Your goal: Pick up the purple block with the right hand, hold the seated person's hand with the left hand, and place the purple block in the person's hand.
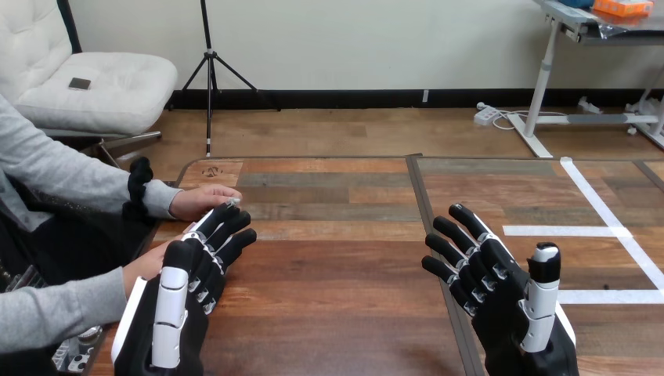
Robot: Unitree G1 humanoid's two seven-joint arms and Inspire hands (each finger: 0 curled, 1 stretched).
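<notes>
The robot's black-and-white left hand (188, 286) hung well left of the dark seam (416, 196) in the brown wooden plank table (329, 266). Its fingers were straight and loosely spread, the tips just beside the person's upper hand (202, 201), which was held above the table. The person's lower hand (143, 266) lay against its outer side. The black-and-white right hand (501, 290) hovered at the seam, fingers straight and splayed.

We see a brown, plank-striped table (337, 274), white tape lines (564, 231) at its right, a black-and-white left hand (178, 309) and right hand (509, 305), and grey sleeves (63, 168) at left.
</notes>
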